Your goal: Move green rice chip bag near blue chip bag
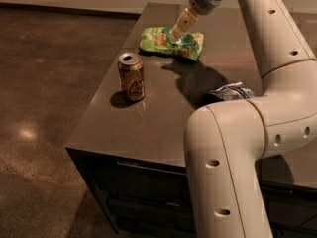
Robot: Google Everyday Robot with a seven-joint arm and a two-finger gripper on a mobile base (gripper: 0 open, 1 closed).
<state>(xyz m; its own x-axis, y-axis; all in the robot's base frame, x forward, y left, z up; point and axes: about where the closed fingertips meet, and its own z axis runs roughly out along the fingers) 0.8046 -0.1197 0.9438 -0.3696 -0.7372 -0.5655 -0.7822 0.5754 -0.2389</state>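
My gripper reaches down from the far side of the dark, smooth-topped table, its tip near the small bright green foil rice chip bag, though I cannot tell whether it is parted, closed or clamped on the foil. That green bag lies flat near the table's far edge, well apart from the dark navy blue and white chip bag, which sits closer in, partly hidden behind my white arm. A tan aluminium drink can stands upright near the table's left edge, in front of the green bag.
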